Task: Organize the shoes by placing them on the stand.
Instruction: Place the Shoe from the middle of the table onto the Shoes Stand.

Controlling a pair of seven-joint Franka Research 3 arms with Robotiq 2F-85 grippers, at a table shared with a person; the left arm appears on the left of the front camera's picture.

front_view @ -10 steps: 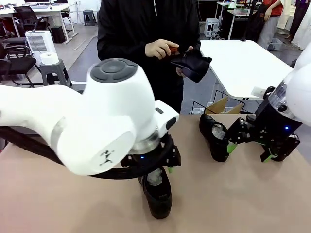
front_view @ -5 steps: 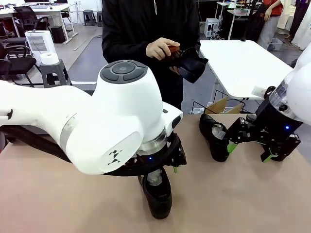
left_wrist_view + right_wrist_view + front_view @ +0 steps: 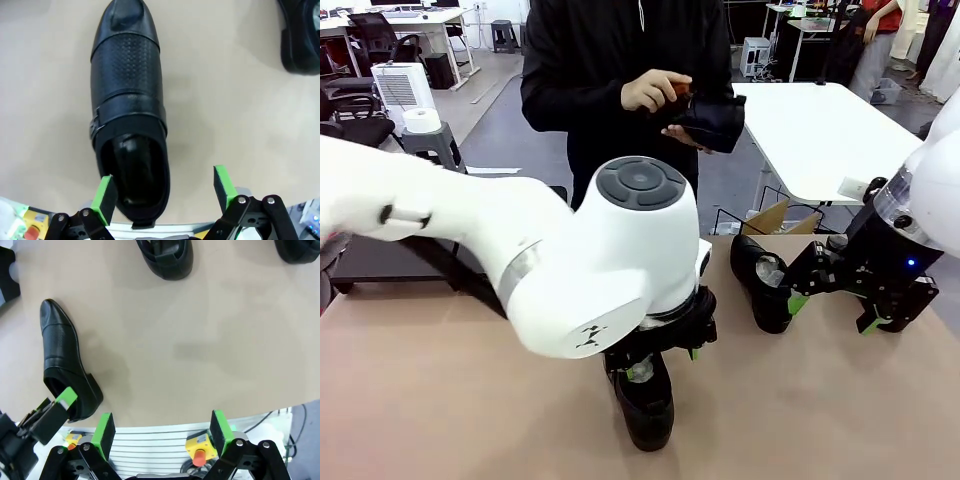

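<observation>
Left gripper (image 3: 164, 190) spread wide above a shoe (image 3: 127, 85); right gripper (image 3: 163, 431) spread too

Bright, even overhead light; soft shadows

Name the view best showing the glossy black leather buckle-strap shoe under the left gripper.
Left wrist view: the shoe lies full length, toe to heel. Front view gives just its near end below the left arm; right wrist view shows it small, at left.
</observation>
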